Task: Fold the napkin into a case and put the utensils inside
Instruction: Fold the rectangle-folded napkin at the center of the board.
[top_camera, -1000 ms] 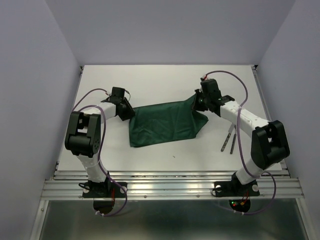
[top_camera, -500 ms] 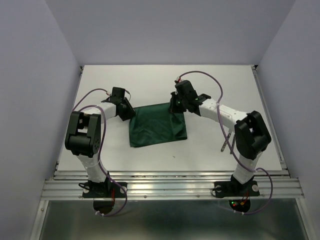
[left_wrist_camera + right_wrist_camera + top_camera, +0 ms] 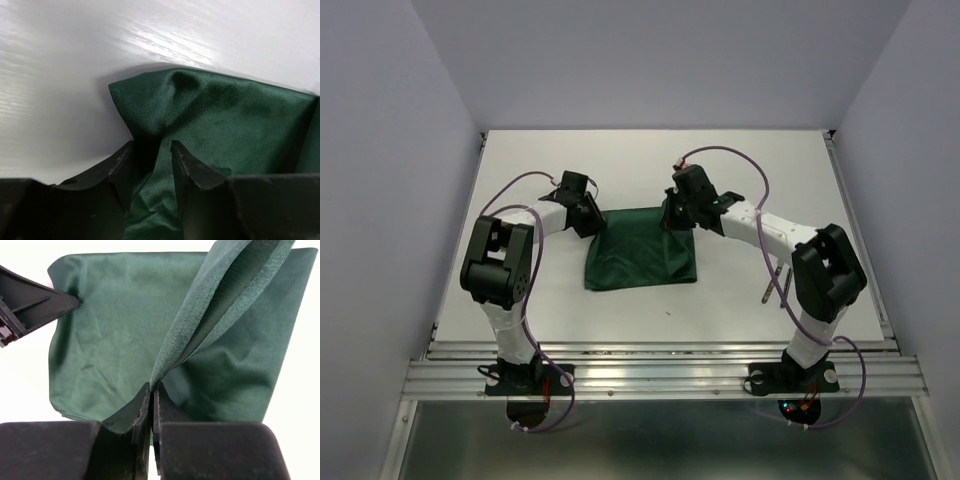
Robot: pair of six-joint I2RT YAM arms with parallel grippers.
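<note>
Since a second ago, sees the right gripper [image 3: 672, 218] swung well to the left, dragging the right edge of the napkin [image 3: 642, 258] over itself, and the left gripper [image 3: 592, 222] nudged rightward with its corner. Leaves the napkin as a narrower, doubled panel, lying on the table [image 3: 620, 160] near the middle, between the two arms.

Counts that as a first fold only partly laid, with the lifted flap not yet released and no long narrow case formed. Judges most of the work to lie ahead: more folding, then loading the utensils [image 3: 765, 288]. Spots those on the table to the right, partly hidden behind the right arm [image 3: 790, 235] and well apart from the cloth.

Finds the right gripper at the far right corner of the napkin, fingers [image 3: 142, 410] pressed together on a raised ridge of cloth that stands up from the pinch. Finds the left gripper at the far left corner, fingers [image 3: 125, 165] partly open with a bunched corner of green cloth between them. Shows the rest of the napkin spreading away from that corner across the table.
</note>
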